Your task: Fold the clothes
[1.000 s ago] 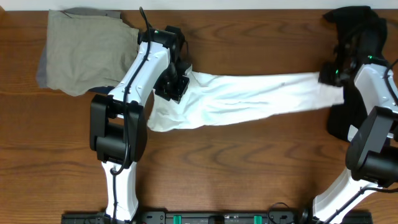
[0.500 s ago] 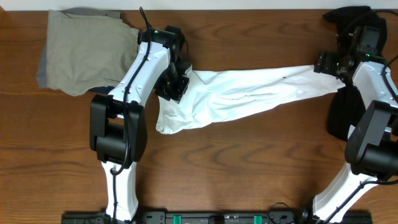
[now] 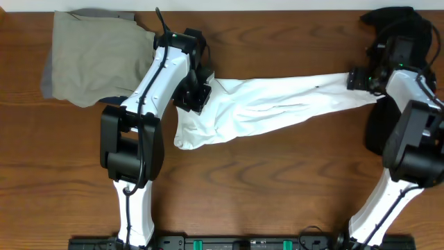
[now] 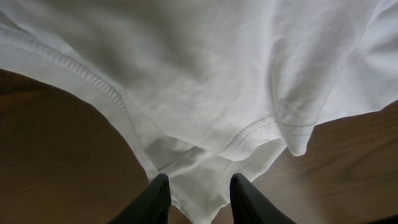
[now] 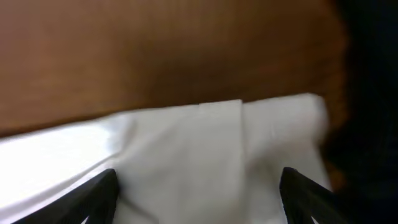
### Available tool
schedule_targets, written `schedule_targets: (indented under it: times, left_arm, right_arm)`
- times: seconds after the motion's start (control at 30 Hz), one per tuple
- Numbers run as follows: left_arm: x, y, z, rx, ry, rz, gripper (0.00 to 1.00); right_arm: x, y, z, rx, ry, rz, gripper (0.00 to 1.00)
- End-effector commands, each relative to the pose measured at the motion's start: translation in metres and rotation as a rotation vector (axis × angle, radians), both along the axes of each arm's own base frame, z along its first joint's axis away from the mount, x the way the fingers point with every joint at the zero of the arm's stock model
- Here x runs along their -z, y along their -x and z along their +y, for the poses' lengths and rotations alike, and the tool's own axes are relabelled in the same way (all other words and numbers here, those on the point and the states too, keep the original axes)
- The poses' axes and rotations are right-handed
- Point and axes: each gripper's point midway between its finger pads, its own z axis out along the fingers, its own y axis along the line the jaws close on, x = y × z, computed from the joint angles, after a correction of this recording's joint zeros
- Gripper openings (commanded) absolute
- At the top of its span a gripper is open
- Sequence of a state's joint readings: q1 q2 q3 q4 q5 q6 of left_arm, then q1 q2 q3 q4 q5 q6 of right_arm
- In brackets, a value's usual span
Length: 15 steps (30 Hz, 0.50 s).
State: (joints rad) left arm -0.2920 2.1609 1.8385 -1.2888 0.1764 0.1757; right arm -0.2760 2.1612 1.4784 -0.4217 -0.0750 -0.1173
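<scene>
The white T-shirt (image 3: 277,107) lies across the middle of the table (image 3: 277,187), drawn out into a long, wrinkled band from left of centre to the far right edge. Its left part is bunched and wider, its right part narrow. No print shows on the side facing up.

The left gripper (image 3: 196,94) is above the bunched left end. In the left wrist view its fingers (image 4: 157,198) stand close together with a hemmed fold of cloth below them, so it is judged part open, holding nothing. The right gripper (image 3: 361,80) is at the narrow right end. In the right wrist view its fingers (image 5: 102,190) stand wide apart with the cloth lying flat between them, so it is judged released.

A tan garment (image 3: 97,55) rests at the far left corner as a fairly flat, squared pile, apparently already folded. A black garment (image 3: 399,21) lies in a loose heap at the far right corner, beside the right arm.

Progress is judged early for this shirt: it is neither spread flat nor creased. Smoothing, folding and stacking remain, and the black garment looks untouched.
</scene>
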Motion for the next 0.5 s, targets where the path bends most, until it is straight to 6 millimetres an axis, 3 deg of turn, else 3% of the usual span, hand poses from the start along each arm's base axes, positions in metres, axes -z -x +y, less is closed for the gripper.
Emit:
schedule_targets:
  times: [0.0,0.13,0.3,0.37,0.43,0.47]
  left_arm:
    - [-0.006,0.001,0.000,-0.002,-0.002,-0.013,0.39]
    - [-0.006,-0.002,-0.001,-0.002,0.002,-0.025,0.41]
    - [-0.005,-0.007,-0.003,-0.002,0.008,-0.045,0.49]
    - [-0.005,-0.010,-0.002,-0.004,0.010,-0.056,0.50]
    - [-0.005,-0.013,-0.001,-0.010,0.012,-0.064,0.50]
    - [-0.005,-0.014,0.001,-0.015,0.013,-0.067,0.50]
  right_arm:
    - [0.006,-0.001,-0.016,-0.002,0.041,0.006,0.82]
    - [0.013,0.002,-0.025,0.017,0.031,0.009,0.84]
    - [0.037,0.014,-0.019,-0.009,0.006,0.082,0.69]
    - [0.043,0.021,-0.015,-0.014,-0.017,0.111,0.47]
    - [0.043,0.023,-0.009,-0.025,-0.049,0.116,0.10]
    - [0.042,0.023,-0.008,-0.028,-0.058,0.113,0.01]
